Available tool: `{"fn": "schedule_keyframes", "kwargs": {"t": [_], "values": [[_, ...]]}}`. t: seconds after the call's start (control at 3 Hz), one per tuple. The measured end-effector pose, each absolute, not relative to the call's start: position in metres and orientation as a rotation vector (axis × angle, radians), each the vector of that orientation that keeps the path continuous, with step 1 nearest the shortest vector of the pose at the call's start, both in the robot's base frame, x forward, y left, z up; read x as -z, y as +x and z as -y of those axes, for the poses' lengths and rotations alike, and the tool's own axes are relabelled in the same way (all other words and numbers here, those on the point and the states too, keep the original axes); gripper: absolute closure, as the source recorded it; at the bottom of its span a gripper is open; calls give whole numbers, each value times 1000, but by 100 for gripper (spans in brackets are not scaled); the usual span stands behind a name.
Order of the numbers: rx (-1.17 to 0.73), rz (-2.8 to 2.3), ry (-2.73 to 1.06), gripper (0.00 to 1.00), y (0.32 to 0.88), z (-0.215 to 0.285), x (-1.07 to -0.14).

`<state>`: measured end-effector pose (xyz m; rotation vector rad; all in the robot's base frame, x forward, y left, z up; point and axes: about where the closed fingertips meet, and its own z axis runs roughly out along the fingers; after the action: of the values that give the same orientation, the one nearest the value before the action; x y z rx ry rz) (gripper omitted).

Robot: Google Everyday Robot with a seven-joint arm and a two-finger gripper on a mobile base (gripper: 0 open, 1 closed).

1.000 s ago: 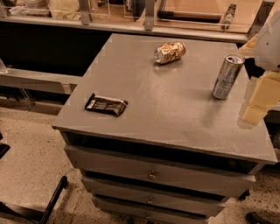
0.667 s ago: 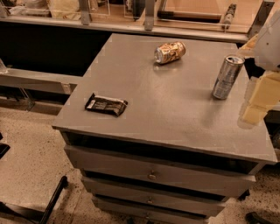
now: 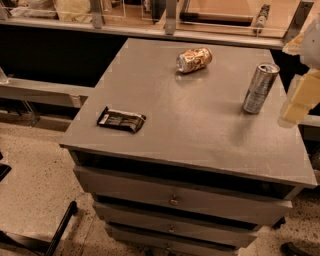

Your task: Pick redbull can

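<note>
The redbull can [image 3: 260,88] stands upright on the right side of the grey cabinet top [image 3: 200,120]; it is tall, slim and silver-grey with darker bluish panels and a shiny top. My gripper [image 3: 299,100] shows as a cream-coloured part at the right edge of the camera view, just right of the can and apart from it. It holds nothing that I can see.
A shorter orange-gold can [image 3: 194,59] lies on its side at the back middle of the top. A black snack bar wrapper [image 3: 121,119] lies near the front left. Drawers [image 3: 175,200] sit below the top. A railing and glass panels [image 3: 170,15] run behind.
</note>
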<state>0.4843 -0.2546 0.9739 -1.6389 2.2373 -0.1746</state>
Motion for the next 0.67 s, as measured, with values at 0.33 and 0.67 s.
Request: {"fn": "schedule_keyframes", "kwargs": {"t": [0.33,0.67], "values": [[162,-2229,-1534,0,519,282,-981],[121,-2191,-1443,0,551,293,-981]]}}
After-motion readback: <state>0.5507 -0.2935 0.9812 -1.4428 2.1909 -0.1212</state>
